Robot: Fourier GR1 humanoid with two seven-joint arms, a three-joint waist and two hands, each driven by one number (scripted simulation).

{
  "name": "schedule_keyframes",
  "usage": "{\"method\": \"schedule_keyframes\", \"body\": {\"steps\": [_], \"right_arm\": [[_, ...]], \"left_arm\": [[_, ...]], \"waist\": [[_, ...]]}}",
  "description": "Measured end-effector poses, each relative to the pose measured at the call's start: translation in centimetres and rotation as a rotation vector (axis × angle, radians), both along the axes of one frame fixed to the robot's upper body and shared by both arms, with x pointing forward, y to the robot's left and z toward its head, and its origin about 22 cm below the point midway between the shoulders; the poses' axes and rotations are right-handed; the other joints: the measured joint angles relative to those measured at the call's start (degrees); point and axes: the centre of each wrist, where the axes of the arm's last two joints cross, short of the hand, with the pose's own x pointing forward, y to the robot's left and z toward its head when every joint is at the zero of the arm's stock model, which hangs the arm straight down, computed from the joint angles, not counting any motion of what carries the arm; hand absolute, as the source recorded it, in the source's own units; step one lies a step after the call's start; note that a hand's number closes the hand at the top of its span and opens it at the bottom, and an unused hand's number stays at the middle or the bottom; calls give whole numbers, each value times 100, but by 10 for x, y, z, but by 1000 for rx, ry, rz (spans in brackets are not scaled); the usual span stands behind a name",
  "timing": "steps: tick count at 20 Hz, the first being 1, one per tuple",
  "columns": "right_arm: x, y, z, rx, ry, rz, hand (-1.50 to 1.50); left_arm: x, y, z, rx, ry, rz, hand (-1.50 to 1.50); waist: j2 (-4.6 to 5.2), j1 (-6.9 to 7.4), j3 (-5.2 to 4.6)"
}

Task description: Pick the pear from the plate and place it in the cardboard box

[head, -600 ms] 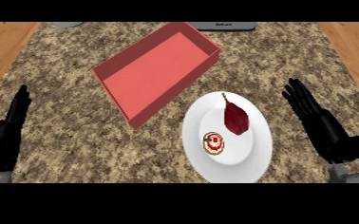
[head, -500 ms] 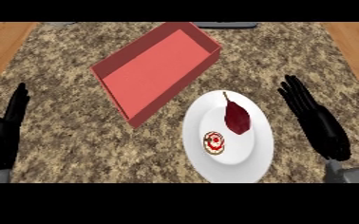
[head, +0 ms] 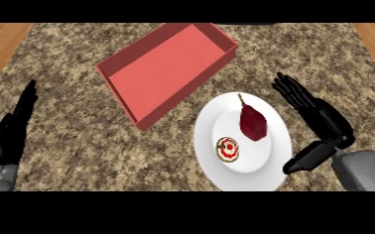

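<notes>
Pear (head: pixel 253 123) is seen lying on the plate (head: pixel 219 173), lower right; right hand (head: pixel 316 114) is held open beside it, left hand (head: pixel 16 124) open at left edge.

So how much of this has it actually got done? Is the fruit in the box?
Not yet. The dark red pear lies on the round white plate, beside a small red-and-white round item. The red rectangular cardboard box holds nothing. The right hand is open just right of the plate, holding nothing; the left hand rests open at the left edge. Grasping, carrying and placing all remain.
</notes>
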Motion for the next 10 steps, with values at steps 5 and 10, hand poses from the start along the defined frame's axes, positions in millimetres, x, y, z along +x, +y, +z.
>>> {"method": "schedule_keyframes", "body": {"steps": [5,10], "right_arm": [[2,-7,-43,184,25,43,-150],[23,-20,-42,70,-67,4,-150]], "left_arm": [[10,-7,0,0,22,-6,0],[20,-12,2,1,31,-3,0]], "waist": [[64,45,20],[65,82,18]]}}
